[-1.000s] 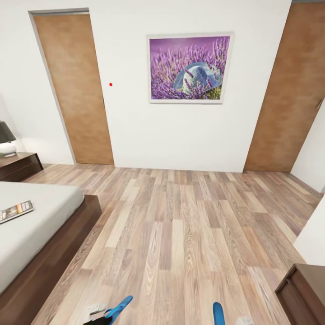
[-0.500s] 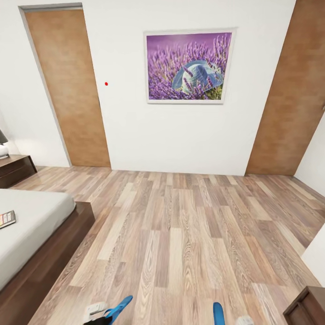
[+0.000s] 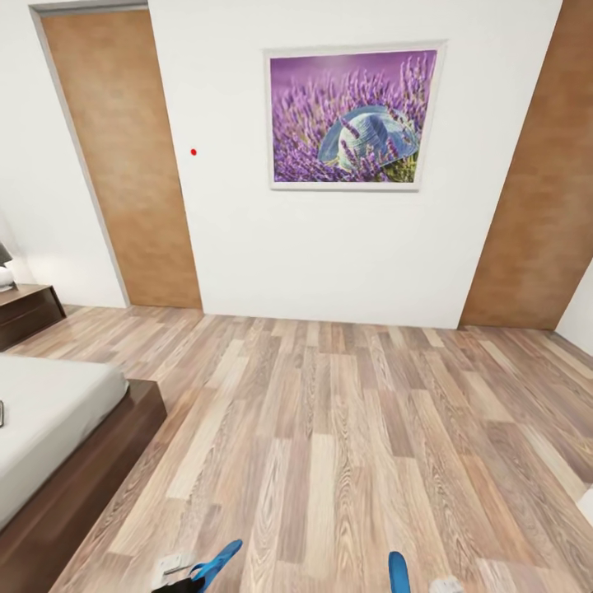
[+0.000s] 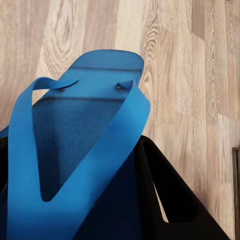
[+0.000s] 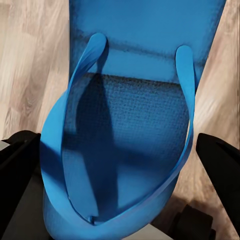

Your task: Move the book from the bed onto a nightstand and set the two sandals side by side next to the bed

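My left gripper is shut on one bright blue sandal; its heel pokes up at the bottom of the head view. My right gripper is shut on the other sandal, whose tip shows lower right, with black fingers on both sides. The bed, white mattress on a dark brown frame, lies at the lower left. A dark nightstand stands beyond it by the wall. Of the book only a thin sliver shows, on the mattress at the view's left edge.
Light wood plank floor stretches ahead to a white wall with a lavender picture. Brown doors stand at left and right. A lamp base sits on the nightstand. A white corner shows at the right edge.
The camera has moved forward: bed, book and nightstand slid toward the left edge, and the dark cabinet at lower right left the view. Both sandals stay held as before.
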You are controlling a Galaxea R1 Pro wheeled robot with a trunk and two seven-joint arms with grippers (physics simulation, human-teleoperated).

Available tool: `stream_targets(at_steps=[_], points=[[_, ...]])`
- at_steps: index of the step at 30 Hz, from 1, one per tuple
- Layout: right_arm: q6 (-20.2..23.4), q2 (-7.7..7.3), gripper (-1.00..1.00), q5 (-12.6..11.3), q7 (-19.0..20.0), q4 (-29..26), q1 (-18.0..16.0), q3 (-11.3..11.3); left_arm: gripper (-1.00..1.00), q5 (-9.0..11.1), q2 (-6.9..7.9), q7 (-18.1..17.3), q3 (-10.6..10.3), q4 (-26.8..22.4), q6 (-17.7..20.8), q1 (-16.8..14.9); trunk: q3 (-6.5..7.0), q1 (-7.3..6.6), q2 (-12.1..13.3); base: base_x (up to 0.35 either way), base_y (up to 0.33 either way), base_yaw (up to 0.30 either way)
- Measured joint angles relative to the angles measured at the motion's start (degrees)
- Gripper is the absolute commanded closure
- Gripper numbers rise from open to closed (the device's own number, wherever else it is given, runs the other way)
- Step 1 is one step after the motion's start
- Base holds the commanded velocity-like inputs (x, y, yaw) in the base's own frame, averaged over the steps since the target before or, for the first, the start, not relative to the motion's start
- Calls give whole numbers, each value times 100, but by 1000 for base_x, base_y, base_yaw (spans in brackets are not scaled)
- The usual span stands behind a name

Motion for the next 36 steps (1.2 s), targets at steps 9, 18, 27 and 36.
stream_targets(at_steps=[9,18,27,36], points=[[0,0,100,0,0,0,0,1,100,5,0,-3,-2,0,4,1,0,0,0,311,-29,1],[0,0,100,0,-1,0,0,0,100,3,0,-7,-1,0,5,1,0,0,0,323,-1,0],[0,0,100,0,-1,0,0,0,100,4,0,-1,0,0,1,2,0,0,0,324,0,0],[0,0,100,0,1,0,-1,0,100,5,0,-6,-2,0,4,1,0,0,0,324,0,0]])
